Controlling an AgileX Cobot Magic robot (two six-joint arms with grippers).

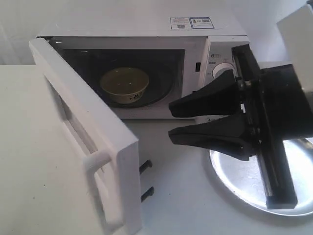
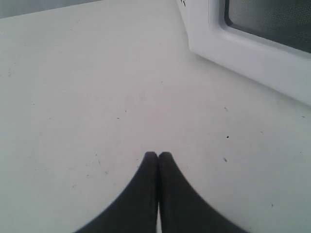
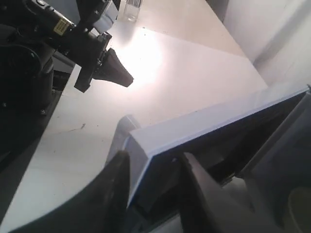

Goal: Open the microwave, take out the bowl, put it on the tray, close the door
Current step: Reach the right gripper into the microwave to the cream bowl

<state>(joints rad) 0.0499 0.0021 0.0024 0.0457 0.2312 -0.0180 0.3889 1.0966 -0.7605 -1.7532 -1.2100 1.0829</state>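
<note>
One white table [image 1: 181, 205], bearing everything below.

One microwave [image 1: 122, 24], white and boxy, at the back of the table. Its cavity is open to the front. Two stickers [image 1: 190, 22] sit on its top, and a round white dial [image 1: 222, 68] shows on the control panel, partly covered by the right arm.

One door [image 1: 88, 103], swung wide on its left hinge and standing out over the table toward the camera, left of the cavity. Two dark latch hooks [image 1: 145, 166] project from its free end.

One tray [image 1: 239, 181], round silver metal, lying flat on the table right of the door and in front of the control panel. The right arm's black body hangs over it and hides much of its surface.

One right gripper [image 1: 171, 122], jaws spread with nothing between them. It sits above the table just before the cavity, tips pointing left, apart from the door and the bowl. In the right wrist view the door's upper edge shows beyond the fingers [image 3: 116, 194].

One left gripper [image 2: 158, 156], fingers pressed together on nothing, low over bare table near the door's corner.

One bowl [image 1: 124, 85], cream with a dark mark on its side, upright on the dark turntable inside the cavity.
</note>
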